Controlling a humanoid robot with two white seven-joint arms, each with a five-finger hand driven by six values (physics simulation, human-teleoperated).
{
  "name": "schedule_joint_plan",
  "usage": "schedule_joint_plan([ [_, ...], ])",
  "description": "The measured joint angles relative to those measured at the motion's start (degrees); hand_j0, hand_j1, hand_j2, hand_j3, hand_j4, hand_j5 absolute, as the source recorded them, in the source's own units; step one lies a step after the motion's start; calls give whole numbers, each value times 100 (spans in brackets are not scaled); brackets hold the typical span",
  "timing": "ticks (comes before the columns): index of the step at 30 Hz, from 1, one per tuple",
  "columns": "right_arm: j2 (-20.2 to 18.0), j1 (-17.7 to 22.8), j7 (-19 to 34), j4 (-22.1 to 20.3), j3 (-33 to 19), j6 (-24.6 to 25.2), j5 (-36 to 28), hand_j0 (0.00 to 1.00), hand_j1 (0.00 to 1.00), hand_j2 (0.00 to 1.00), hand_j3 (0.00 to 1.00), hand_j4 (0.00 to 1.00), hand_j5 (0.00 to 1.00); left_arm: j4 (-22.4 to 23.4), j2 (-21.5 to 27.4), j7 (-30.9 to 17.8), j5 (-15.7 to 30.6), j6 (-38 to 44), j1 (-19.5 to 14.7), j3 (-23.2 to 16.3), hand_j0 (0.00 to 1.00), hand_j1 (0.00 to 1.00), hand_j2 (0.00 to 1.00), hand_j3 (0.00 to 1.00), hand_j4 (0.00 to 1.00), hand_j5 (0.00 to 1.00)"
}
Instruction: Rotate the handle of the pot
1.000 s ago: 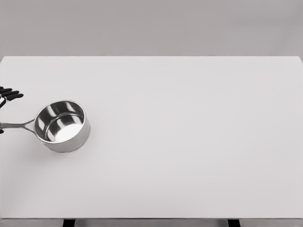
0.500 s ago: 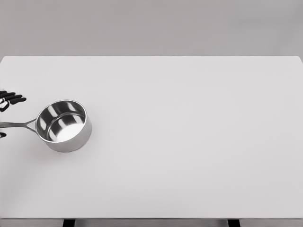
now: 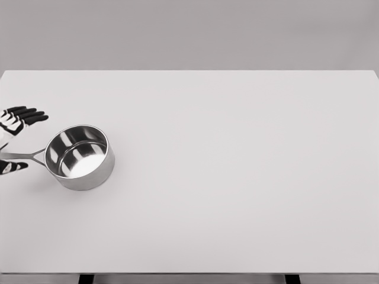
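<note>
A shiny steel pot (image 3: 80, 157) stands on the white table (image 3: 237, 165) at the left side. Its thin handle (image 3: 23, 156) points left toward the picture's edge. My left hand (image 3: 15, 139) comes in at the left edge, with black-tipped fingers (image 3: 26, 115) spread above the handle and the thumb (image 3: 12, 167) below it. The hand brackets the handle's outer end with its fingers apart, and I cannot tell whether it touches the handle. The right arm is out of view.
The table's front edge runs along the bottom of the picture, with two dark legs (image 3: 86, 278) showing beneath it. A plain grey wall (image 3: 189, 35) stands behind the table.
My left hand has moved right, further into view, with fingers and thumb now on either side of the handle. The pot has shifted slightly to the right.
</note>
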Motion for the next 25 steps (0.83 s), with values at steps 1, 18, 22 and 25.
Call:
schedule_joint_plan([
  [1, 0, 0, 0, 0, 0, -1, 0, 100, 100, 100, 100, 100, 100, -39, 11, 0, 84, 0, 0, 4, 100, 100, 100, 100, 100, 100],
  [18, 0, 0, 1, 0, 0, 0, 0, 100, 100, 100, 100, 100, 100, -712, 82, -58, 1349, 0, -1195, -692, 100, 100, 100, 100, 100, 100],
  [22, 0, 0, 0, 0, 0, -1, 0, 100, 100, 100, 100, 100, 100, -731, 78, -59, 1350, 0, -1538, -1361, 100, 100, 100, 100, 100, 100],
  [25, 0, 0, 0, 0, 0, 0, 0, 100, 100, 100, 100, 100, 100, -737, 57, -60, 1312, -1, -1573, -1677, 100, 100, 100, 100, 100, 100],
])
